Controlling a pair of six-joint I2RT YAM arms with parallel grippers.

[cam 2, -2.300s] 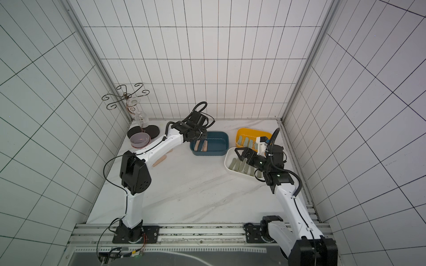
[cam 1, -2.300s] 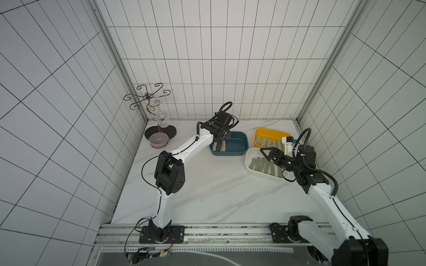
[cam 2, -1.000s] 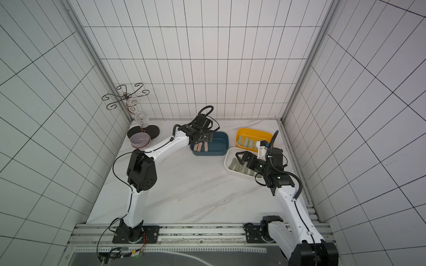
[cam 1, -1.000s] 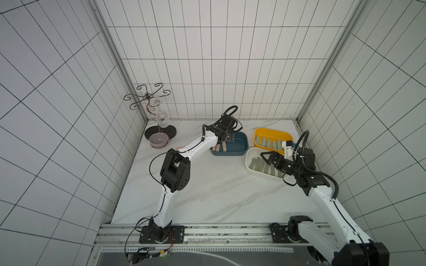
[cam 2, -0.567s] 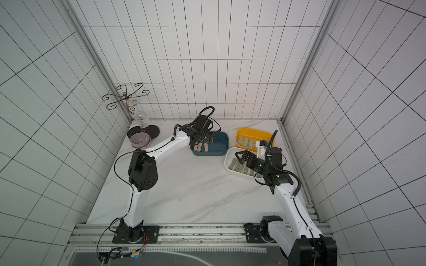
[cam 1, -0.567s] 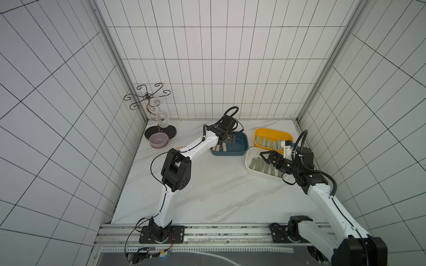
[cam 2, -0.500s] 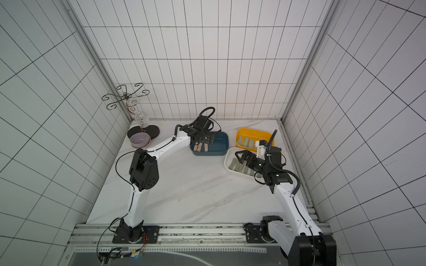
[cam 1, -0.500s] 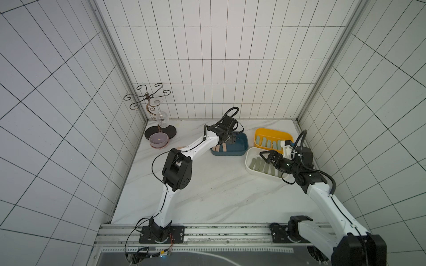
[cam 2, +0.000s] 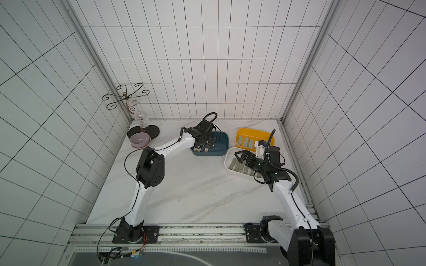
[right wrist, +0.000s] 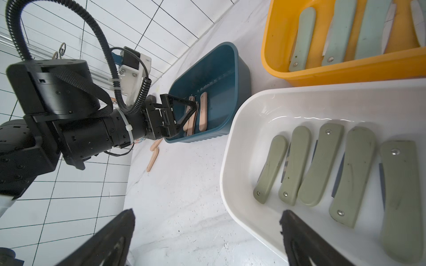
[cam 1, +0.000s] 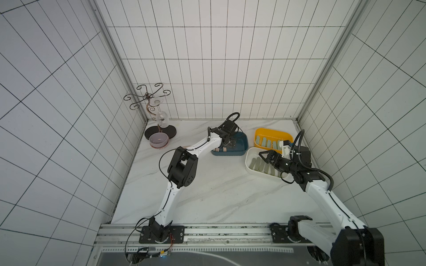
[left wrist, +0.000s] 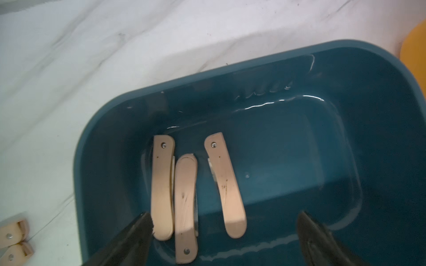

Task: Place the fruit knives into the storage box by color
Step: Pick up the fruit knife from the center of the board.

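Note:
Three peach-pink fruit knives point(left wrist: 162, 184) lie side by side in the dark blue storage box point(left wrist: 96, 129). My left gripper point(left wrist: 224, 215) hangs open just over them, holding nothing; in a top view the left gripper point(cam 1: 227, 144) is over that box. My right gripper point(right wrist: 207, 213) is open and empty, straddling the near rim of the white box point(right wrist: 232, 147), which holds several olive knives point(right wrist: 320, 165). Pale mint knives point(right wrist: 338, 32) lie in the yellow box point(right wrist: 345, 69). Two more peach knives point(right wrist: 153, 159) lie on the table beside the blue box.
A wire glass stand point(cam 1: 159, 119) with a hanging wine glass and a purple bowl point(cam 1: 158, 140) stand at the back left. The three boxes cluster at the back right, near the tiled wall. White marble table point(cam 1: 219, 195) stretches toward the front rail.
The left arm's elbow has swung slightly right while its gripper stays over the blue box. The right gripper has come down a little. The left gripper has opened; the right stays open.

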